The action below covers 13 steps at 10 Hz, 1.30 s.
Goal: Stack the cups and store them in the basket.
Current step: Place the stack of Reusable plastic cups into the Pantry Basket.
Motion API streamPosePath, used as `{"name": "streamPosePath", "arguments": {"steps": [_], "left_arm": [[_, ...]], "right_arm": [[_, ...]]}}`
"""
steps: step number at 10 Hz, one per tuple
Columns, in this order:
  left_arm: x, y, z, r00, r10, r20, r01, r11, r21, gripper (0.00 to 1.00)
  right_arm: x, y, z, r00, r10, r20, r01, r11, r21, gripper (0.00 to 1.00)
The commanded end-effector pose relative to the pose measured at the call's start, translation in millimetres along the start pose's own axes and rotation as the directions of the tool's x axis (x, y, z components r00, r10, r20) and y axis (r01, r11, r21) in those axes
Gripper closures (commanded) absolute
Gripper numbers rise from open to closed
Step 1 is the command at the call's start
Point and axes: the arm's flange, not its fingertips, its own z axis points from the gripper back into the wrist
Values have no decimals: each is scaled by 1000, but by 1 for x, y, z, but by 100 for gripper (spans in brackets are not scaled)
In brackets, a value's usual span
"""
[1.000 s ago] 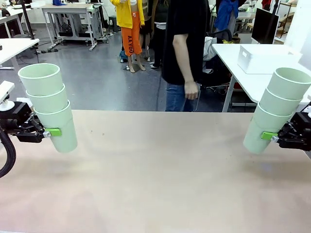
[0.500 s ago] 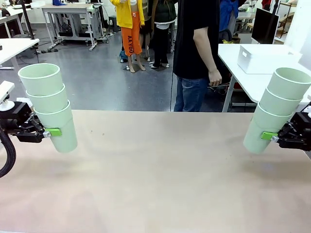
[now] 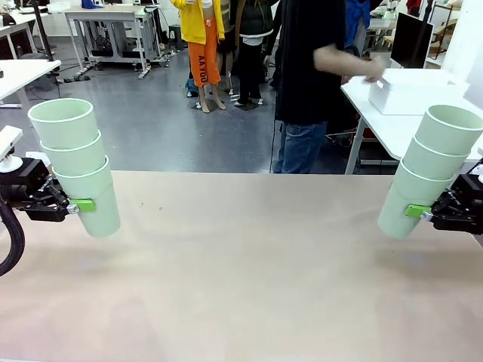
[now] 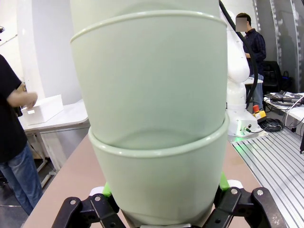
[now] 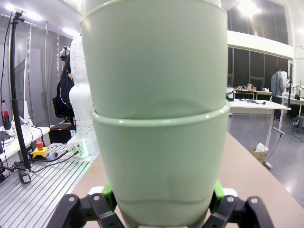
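Two stacks of three nested mint-green cups hang above the table. My left gripper [image 3: 75, 205] is shut on the bottom cup of the left stack [image 3: 78, 166], at the table's left edge; that stack [image 4: 152, 118] rises between its green pads. My right gripper [image 3: 417, 212] is shut on the bottom cup of the right stack [image 3: 429, 172], which leans a little to the right; this stack [image 5: 156, 114] looms close in the right wrist view. The white basket [image 3: 411, 90] stands on a white side table [image 3: 377, 124] behind the right stack, and a person's hand [image 3: 371, 73] touches its left end.
The tan table [image 3: 249, 264] spreads between the two arms. A person in a black shirt [image 3: 309, 60] stands beyond its far edge, reaching right. White desks [image 3: 113, 19] and other people stand farther back.
Both arms and their stacks have stayed still. The person walked to the right behind the table and stretched a hand out to the white basket.
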Motion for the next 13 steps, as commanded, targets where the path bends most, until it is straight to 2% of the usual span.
{"name": "streamPosePath", "arguments": {"steps": [1,13], "left_arm": [[4,-1,2,1000,-8,9,8,1000,-3,12],[4,-1,2,1000,-8,9,8,1000,-3,12]], "right_arm": [[4,-2,0,1000,13,-3,-13,1000,7,14],[4,-2,0,1000,13,-3,-13,1000,7,14]]}}
